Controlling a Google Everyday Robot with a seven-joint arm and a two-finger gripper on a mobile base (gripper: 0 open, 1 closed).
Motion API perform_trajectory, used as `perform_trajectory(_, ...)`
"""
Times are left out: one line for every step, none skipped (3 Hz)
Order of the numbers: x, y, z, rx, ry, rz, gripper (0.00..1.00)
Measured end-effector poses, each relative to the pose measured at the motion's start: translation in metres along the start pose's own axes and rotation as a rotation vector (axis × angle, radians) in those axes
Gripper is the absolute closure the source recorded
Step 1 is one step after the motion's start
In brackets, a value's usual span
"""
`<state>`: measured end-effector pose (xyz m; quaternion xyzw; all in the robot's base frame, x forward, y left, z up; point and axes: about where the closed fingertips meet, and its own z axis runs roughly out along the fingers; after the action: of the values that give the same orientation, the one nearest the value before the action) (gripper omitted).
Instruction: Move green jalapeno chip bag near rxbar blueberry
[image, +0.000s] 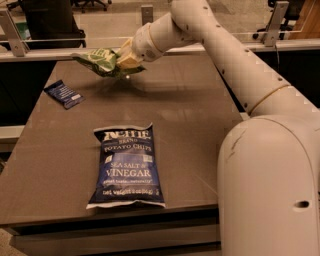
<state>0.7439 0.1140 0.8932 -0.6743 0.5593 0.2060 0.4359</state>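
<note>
My gripper (124, 61) is shut on the green jalapeno chip bag (98, 61), a small crinkled light-green bag, and holds it in the air above the far left part of the dark table (185, 125). The bag sticks out to the left of the fingers. The rxbar blueberry (63, 93), a small flat dark blue wrapper with white print, lies on the table near its left edge, below and to the left of the held bag.
A large dark blue Kettle sea salt and vinegar chip bag (127, 166) lies near the table's front edge. My white arm reaches in from the right over the table. A rail with posts (272, 25) runs behind the far edge.
</note>
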Motion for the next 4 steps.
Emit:
perform_trajectory(-0.001, 0.002, 0.018, -0.003, -0.001, -0.001, 1.0)
perform_trajectory(-0.003, 0.008, 0.036, -0.015, -0.008, 0.005, 1.0)
perform_trajectory(-0.001, 0.021, 0.053, -0.045, -0.006, 0.009, 1.0)
perform_trajectory(0.0, 0.032, 0.064, -0.071, -0.009, 0.008, 1.0)
